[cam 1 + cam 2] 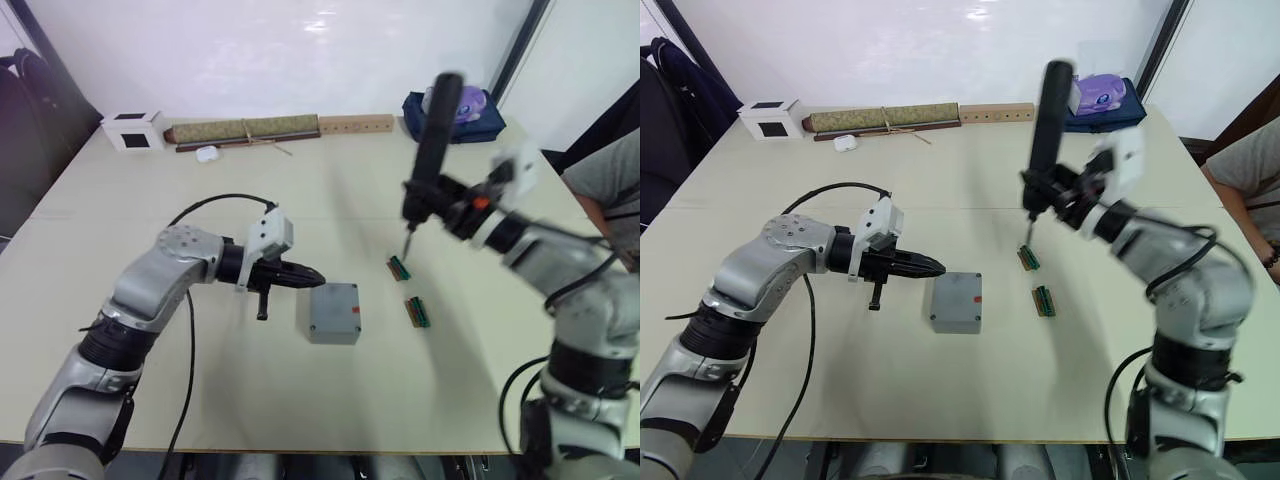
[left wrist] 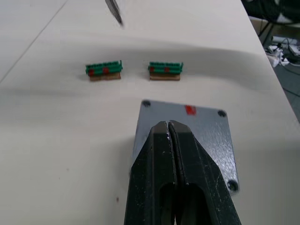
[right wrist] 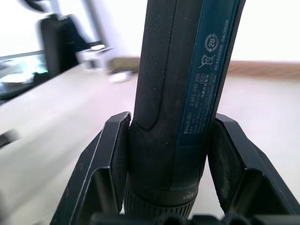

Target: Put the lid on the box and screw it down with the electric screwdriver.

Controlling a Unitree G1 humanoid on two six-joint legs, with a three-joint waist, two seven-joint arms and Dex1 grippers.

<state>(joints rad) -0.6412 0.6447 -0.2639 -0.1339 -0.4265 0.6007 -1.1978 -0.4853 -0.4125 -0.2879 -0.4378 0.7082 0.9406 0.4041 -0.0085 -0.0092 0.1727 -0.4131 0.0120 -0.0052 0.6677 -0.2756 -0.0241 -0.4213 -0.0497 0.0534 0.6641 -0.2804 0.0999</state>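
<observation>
The grey box (image 1: 335, 312) stands mid-table, and the lid (image 2: 197, 136) lies flat on top of it, showing corner screw holes and a small red mark. Just to the box's left is my left gripper (image 1: 312, 275), shut and empty, its tips at the lid's far left corner. The electric screwdriver (image 1: 432, 140) is held upright with my right gripper (image 1: 440, 195) shut around its lower body. Its thin bit (image 1: 407, 245) hangs just above a green strip (image 1: 400, 267), to the right of the box and a little beyond it.
A second green strip (image 1: 417, 311) lies right of the box. Along the far edge are a white box (image 1: 133, 130), a long roll (image 1: 245, 130), a wooden strip (image 1: 355, 124) and a blue bag (image 1: 455, 115). A person's arm (image 1: 610, 190) is at the right edge.
</observation>
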